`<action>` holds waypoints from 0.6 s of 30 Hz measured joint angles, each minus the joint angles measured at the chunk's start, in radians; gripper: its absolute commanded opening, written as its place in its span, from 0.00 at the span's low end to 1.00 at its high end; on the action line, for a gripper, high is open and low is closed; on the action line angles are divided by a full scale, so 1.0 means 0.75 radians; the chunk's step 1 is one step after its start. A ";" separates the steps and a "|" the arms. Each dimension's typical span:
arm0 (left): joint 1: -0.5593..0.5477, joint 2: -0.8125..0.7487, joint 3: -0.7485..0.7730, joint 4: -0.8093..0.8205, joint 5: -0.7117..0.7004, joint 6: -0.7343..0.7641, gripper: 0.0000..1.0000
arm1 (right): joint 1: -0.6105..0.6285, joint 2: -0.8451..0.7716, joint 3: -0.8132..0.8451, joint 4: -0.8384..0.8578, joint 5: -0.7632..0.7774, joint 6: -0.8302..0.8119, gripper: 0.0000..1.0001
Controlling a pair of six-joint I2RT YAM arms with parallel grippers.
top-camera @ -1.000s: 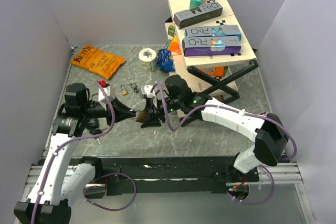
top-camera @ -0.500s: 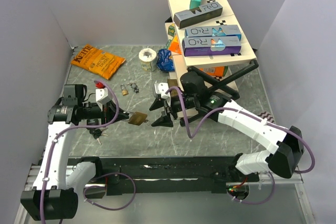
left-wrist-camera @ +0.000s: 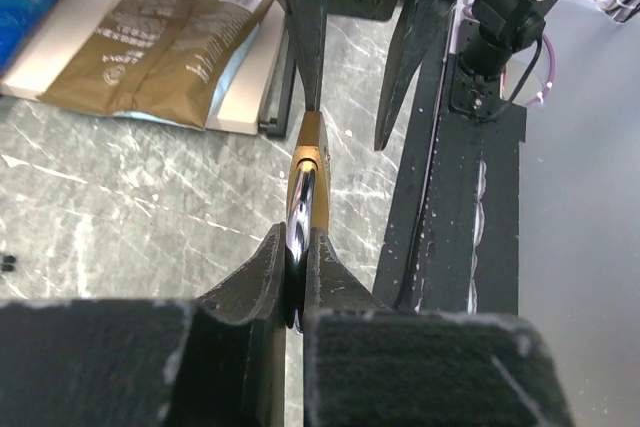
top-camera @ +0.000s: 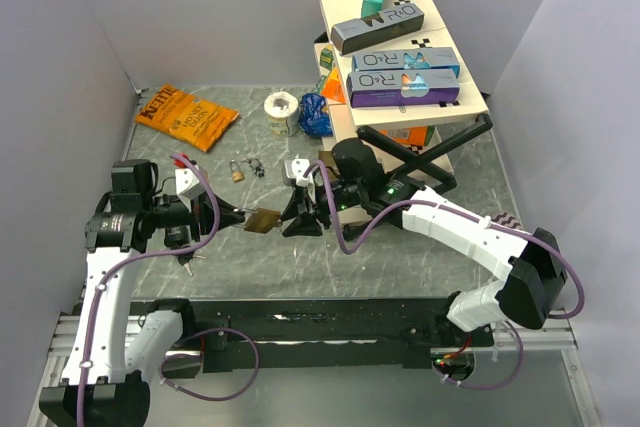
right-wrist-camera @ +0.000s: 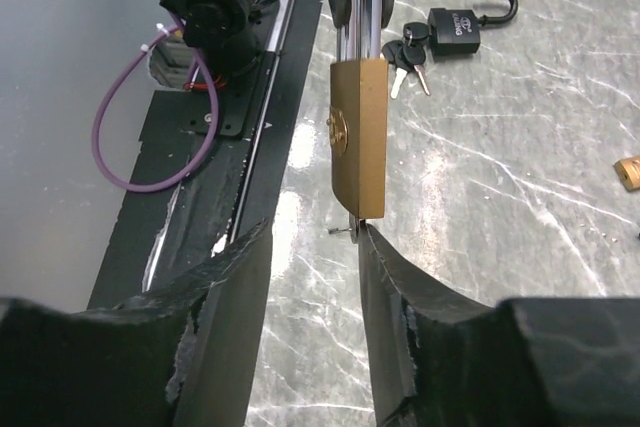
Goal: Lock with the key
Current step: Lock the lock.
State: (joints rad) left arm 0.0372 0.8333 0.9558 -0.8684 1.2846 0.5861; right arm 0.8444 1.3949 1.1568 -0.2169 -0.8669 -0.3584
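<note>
My left gripper [top-camera: 240, 215] is shut on the steel shackle [left-wrist-camera: 300, 212] of a brass padlock [top-camera: 263, 220] and holds it above the table. In the left wrist view [left-wrist-camera: 297, 247] the brass body [left-wrist-camera: 310, 147] points away from the jaws. In the right wrist view the padlock [right-wrist-camera: 358, 137] hangs just ahead of my right gripper [right-wrist-camera: 312, 237], which is open. A small key stub [right-wrist-camera: 345, 230] sticks from the padlock's end and touches the right fingertip [right-wrist-camera: 385, 257]. In the top view the right gripper [top-camera: 293, 219] is right beside the padlock.
A black padlock [right-wrist-camera: 455, 29] with keys [right-wrist-camera: 405, 52] lies on the table near the left arm. A small padlock [top-camera: 237, 171] and keys [top-camera: 255, 165] lie further back. A chips bag [top-camera: 187, 115], tape roll [top-camera: 281, 107], blue bag [top-camera: 315, 115] and stacked boxes [top-camera: 400, 47] stand behind.
The right gripper drew back from the padlock, then came close to it again, open. The left gripper kept the padlock and shifted slightly left.
</note>
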 measured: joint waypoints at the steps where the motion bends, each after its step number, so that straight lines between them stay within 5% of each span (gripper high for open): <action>1: 0.000 -0.006 -0.001 0.013 0.001 -0.012 0.01 | 0.000 0.001 0.000 0.002 -0.002 0.000 0.45; 12: 0.001 -0.033 -0.005 0.066 0.002 -0.103 0.01 | 0.000 0.037 -0.003 0.074 -0.018 0.033 0.45; 18: 0.001 -0.033 -0.005 0.062 0.002 -0.099 0.01 | -0.001 0.060 -0.003 0.085 -0.018 0.053 0.22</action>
State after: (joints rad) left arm 0.0380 0.8089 0.9524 -0.8223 1.2861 0.5117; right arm 0.8440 1.4399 1.1549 -0.1532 -0.8806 -0.3183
